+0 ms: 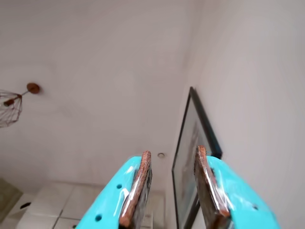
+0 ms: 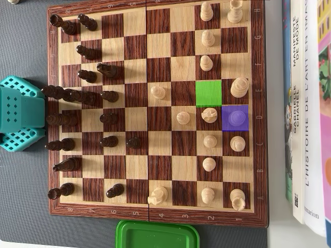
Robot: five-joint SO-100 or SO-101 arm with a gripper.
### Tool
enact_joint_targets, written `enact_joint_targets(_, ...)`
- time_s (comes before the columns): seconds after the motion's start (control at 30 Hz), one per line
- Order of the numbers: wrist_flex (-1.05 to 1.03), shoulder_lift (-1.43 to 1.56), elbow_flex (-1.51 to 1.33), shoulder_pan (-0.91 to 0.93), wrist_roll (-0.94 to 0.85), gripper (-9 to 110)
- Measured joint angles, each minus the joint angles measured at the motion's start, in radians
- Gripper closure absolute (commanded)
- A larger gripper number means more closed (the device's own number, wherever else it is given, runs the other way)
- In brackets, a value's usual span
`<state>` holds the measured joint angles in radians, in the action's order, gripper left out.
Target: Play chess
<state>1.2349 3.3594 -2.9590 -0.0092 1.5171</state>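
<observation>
Below the chessboard, green container, lidded.

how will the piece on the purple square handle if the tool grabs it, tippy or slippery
The piece on the purple square looks small and round-topped, probably light wood, so likely rigid and easy to lift. Its smooth rounded top may slip between flat pads unless gripped lower down. A neighbour stands on the next square, so a sideways push could knock it over.
</observation>
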Motion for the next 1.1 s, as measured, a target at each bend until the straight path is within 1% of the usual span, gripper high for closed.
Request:
enact_joint_targets(0.2, -0.258, 0.0, 0.078, 0.0, 0.0, 88)
enact_joint_targets(0.57, -0.808, 0.0, 0.196, -0.005, 0.0, 88)
enact_joint_targets(0.8, -1.213, 0.0, 0.268, -0.003, 0.0, 87)
enact_joint_targets(1.0, -1.612, -0.003, 0.334, -0.005, 0.0, 87)
enact_joint_targets(1.1, -1.758, -0.003, 0.339, -0.006, 0.0, 87)
